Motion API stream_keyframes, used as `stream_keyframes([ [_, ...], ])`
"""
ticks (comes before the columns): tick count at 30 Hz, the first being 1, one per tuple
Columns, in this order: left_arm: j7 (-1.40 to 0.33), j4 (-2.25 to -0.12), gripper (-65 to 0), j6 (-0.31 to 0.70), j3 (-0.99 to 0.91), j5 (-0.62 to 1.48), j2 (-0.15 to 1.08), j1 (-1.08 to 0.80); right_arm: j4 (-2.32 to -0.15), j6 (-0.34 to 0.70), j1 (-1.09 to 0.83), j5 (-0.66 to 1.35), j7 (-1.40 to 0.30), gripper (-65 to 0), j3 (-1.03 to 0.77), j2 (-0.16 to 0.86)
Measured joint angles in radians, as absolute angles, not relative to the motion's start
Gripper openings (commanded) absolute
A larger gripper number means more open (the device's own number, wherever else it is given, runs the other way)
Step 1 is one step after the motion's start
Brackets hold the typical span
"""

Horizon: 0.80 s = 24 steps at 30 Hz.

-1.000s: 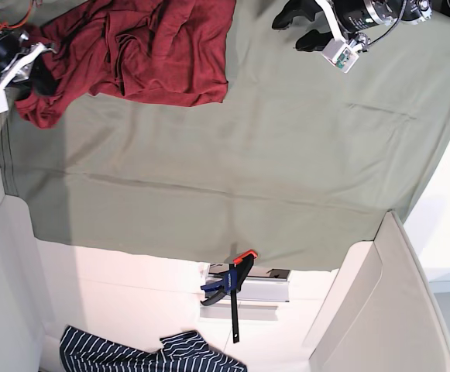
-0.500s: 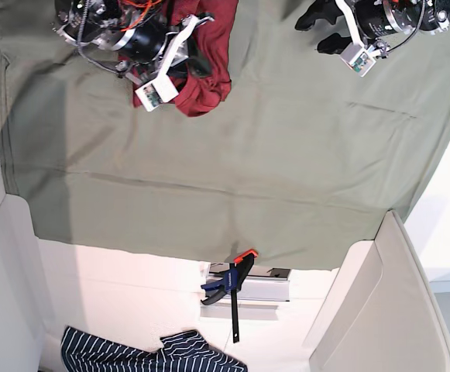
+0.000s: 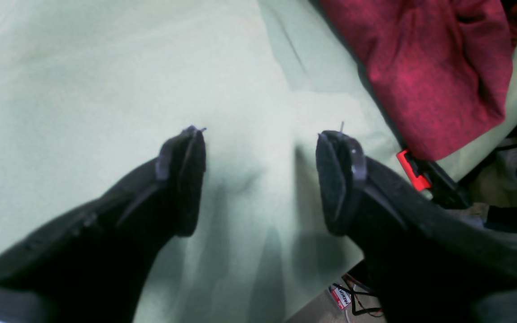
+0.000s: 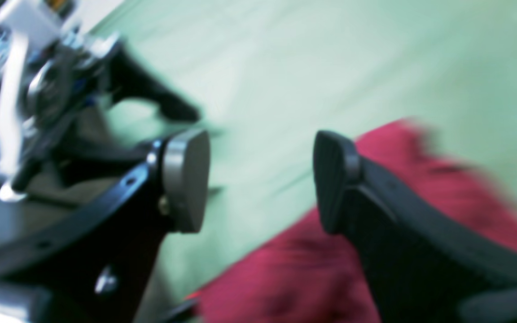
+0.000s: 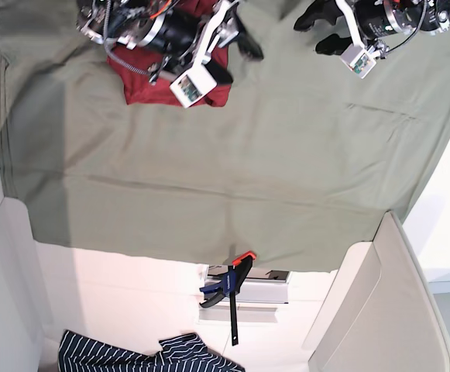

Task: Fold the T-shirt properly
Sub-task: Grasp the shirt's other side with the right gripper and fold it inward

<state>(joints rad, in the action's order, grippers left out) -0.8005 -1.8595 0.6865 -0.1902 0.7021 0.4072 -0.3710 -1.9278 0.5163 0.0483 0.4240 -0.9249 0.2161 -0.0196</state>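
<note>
The right tool (image 4: 260, 179) hangs with its jaws spread and nothing between them. The T-shirt (image 4: 312, 269) lies bunched on the sage-green cloth (image 5: 232, 163) below and beside its right finger. Further right, the left tool (image 3: 260, 179) is also spread wide and empty above bare cloth, the T-shirt off to its upper right, apart.

My table wears a sage-green cloth sheet (image 5: 232, 170) — below its edge, a blue-and-orange clamp (image 5: 231, 285) grips a bracket, and a navy-and-white striped garment (image 5: 147, 355) lies beyond.
</note>
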Motion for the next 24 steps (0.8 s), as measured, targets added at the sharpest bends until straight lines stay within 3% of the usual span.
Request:
stream_keyframes([
  [5,-0.808,-1.860,-27.6,0.686,-0.190,0.706,0.407,-0.371,-1.996,0.516,0.066,0.333,-0.913,-28.3,0.070,0.014],
  [12,-0.812,-1.860,-27.6,0.686,-0.190,0.740,0.407,-0.371,-1.938,0.516,0.036,0.404,-0.921,-28.3,-0.087,0.150],
  [24,-0.812,-1.860,-27.6,0.686,-0.190,0.752,0.405,-0.371,-1.677,0.516,0.064,0.448,-0.857,-28.6,-0.039,0.163],
])
